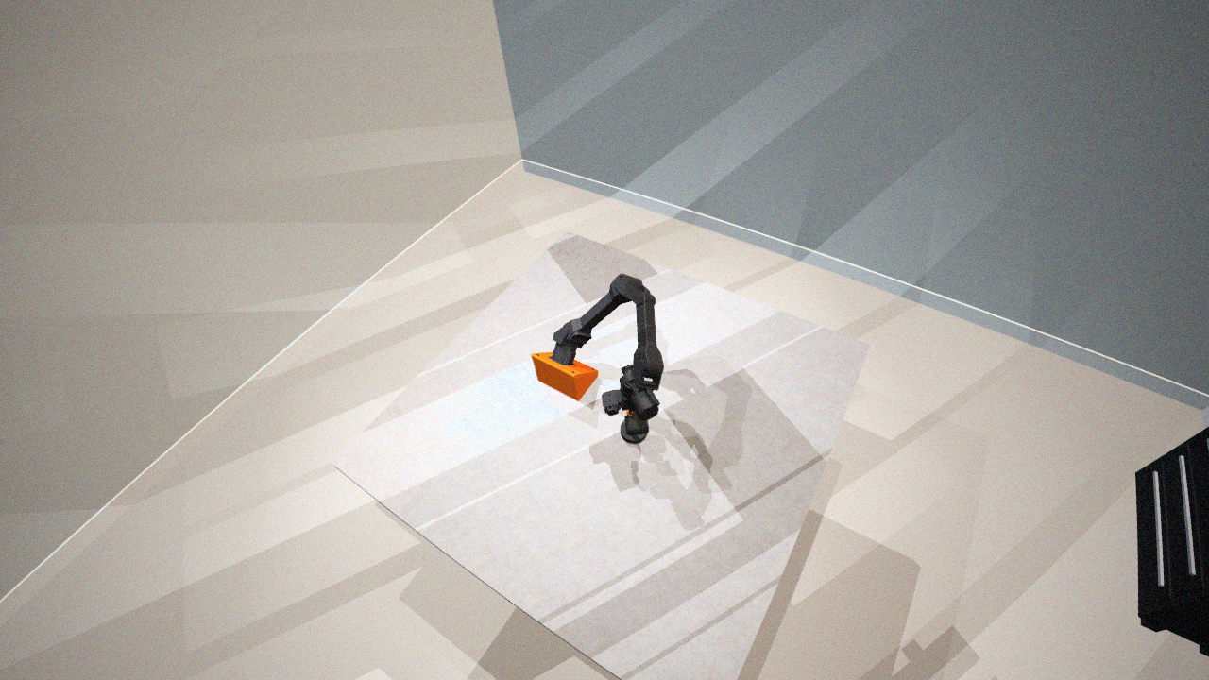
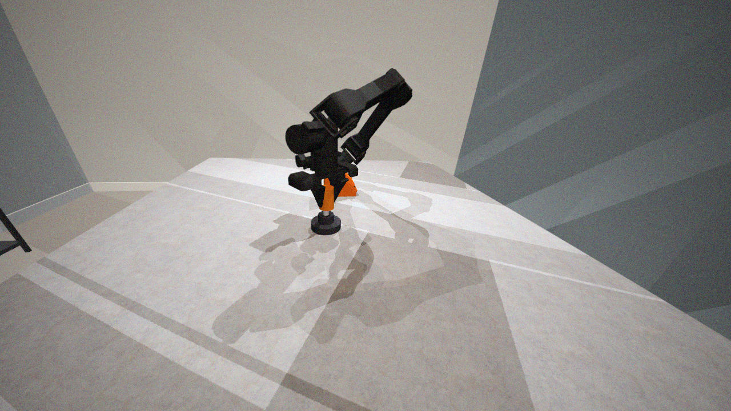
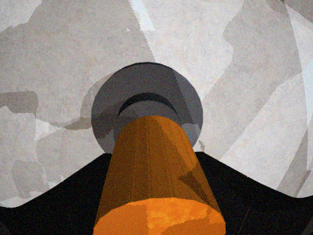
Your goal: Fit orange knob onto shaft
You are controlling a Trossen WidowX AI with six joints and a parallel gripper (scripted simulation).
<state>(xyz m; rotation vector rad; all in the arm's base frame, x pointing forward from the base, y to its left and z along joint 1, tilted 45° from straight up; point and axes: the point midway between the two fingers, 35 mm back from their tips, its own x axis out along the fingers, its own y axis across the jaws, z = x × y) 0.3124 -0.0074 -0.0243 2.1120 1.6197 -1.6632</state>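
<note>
One black arm (image 1: 644, 325) (image 2: 357, 99) bends over the pedestal (image 1: 633, 434) (image 2: 325, 225) (image 3: 147, 78) in the top view, the exterior view shows the orange knob (image 2: 326, 198) (image 3: 153, 163) above the pedestal with some silver shaft (image 2: 326, 213) exposed between, and in the wrist view the gripper's fingers clasp the knob.

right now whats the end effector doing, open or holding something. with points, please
End effector (image 2: 326, 198) (image 3: 153, 161): closed on the orange knob (image 2: 326, 198) (image 3: 156, 176), holding it above the round pedestal (image 2: 326, 226) (image 3: 147, 78).
</note>
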